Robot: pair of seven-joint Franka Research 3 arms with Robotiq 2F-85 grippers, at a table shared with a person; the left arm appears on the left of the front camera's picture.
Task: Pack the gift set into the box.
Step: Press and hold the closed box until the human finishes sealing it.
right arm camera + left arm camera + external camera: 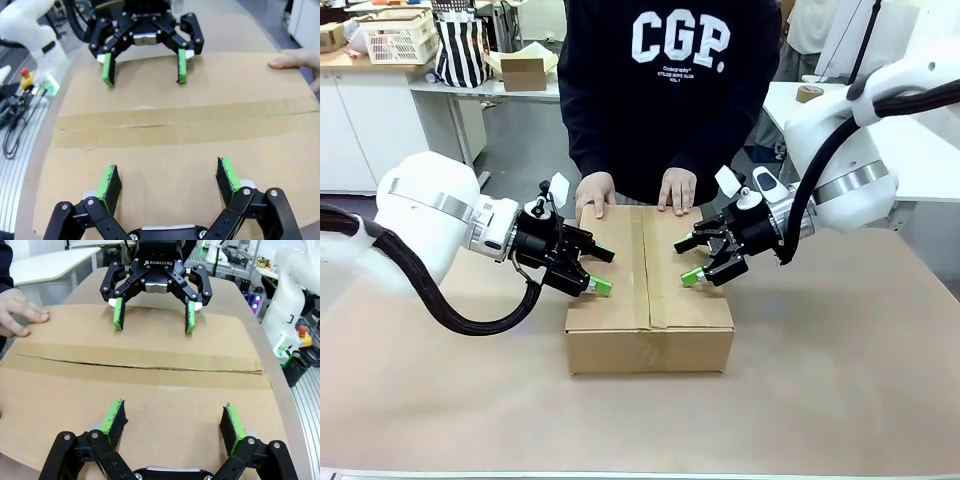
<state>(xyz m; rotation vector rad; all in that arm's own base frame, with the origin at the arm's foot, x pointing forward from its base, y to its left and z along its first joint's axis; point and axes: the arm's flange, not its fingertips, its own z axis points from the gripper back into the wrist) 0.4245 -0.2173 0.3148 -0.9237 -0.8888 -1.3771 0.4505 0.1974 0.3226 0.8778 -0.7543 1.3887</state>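
Box (pixel 650 290) sits mid-table, flaps shut, long side running near to far. A band of tape (pixel 140 362) covers the centre seam, with a thin dark line along it.

Left gripper (pixel 603 270) is at the box's left edge and right gripper (pixel 688 260) over its right half. They face each other across the seam. Both sets of jaws are spread wide and hold nothing. Cannot tell whether any pad touches the cardboard.

The person rests one hand (pixel 595 193) and the other hand (pixel 677 190) flat on the far edge.

Judgement: the step concerns the closed top. Whichever way the flaps must go, work both sides evenly, meet the board with the pad faces rather than the tips, and stay toward the near half, clear of the person's fingers. A hard press mid-panel would likely bow it.

Materials: plain brown corrugated board, matte, with crisp edges and a slightly glossier tape strip. The green pads look rubbery and scuffed. The table (pixel 840 390) is a dull tan.
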